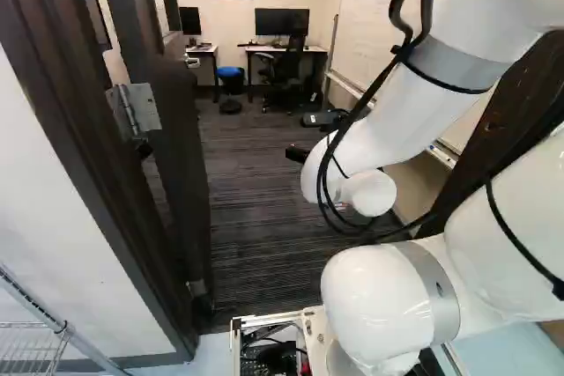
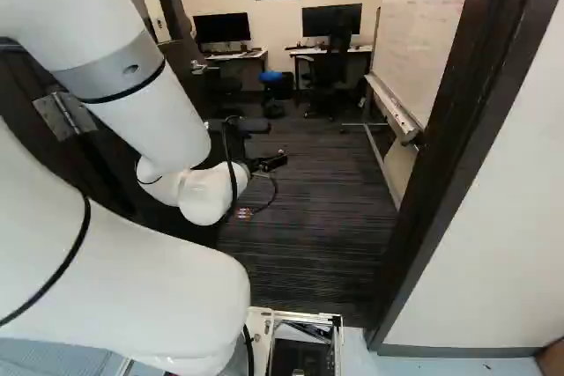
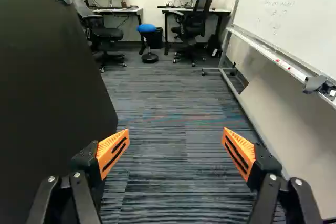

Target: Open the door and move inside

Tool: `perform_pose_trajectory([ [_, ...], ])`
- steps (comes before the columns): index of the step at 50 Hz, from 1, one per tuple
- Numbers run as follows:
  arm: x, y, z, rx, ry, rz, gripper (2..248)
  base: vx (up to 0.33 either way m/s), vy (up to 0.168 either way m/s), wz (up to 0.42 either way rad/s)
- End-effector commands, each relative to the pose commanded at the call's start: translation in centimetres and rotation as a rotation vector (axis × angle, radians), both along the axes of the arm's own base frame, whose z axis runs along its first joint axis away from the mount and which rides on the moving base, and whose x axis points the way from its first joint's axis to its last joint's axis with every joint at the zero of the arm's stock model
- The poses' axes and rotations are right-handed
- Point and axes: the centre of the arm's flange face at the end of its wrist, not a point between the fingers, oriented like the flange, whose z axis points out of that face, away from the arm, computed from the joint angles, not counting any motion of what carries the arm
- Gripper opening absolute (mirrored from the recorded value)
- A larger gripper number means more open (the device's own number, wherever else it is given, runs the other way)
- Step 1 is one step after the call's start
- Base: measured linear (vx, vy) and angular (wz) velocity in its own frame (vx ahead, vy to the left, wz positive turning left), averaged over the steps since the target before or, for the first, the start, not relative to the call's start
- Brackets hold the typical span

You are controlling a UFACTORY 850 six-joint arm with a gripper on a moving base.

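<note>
Door (image 3: 50,93) stands open into room. Hand (image 3: 176,139) beside door, fingers apart, nothing between; probably free of door so base can roll in. Arm (image 1: 374,129) reaches past door, likely leading the way through.

Base views behind arm (image 1: 383,121), sharing doorway (image 2: 454,129), wrist view nearer, facing desks (image 3: 118,10)

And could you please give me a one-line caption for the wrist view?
Open jaws with orange pads point past a dark door toward desks across the carpet.
</note>
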Motion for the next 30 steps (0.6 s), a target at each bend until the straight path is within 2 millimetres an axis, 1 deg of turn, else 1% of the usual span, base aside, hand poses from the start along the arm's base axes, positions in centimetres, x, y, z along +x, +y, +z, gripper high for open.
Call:
perform_pose_trajectory([
  [30, 0.0, 0.0, 0.0, 0.0, 0.0, 0.0, 247, 0.175, 0.005, -0.009],
])
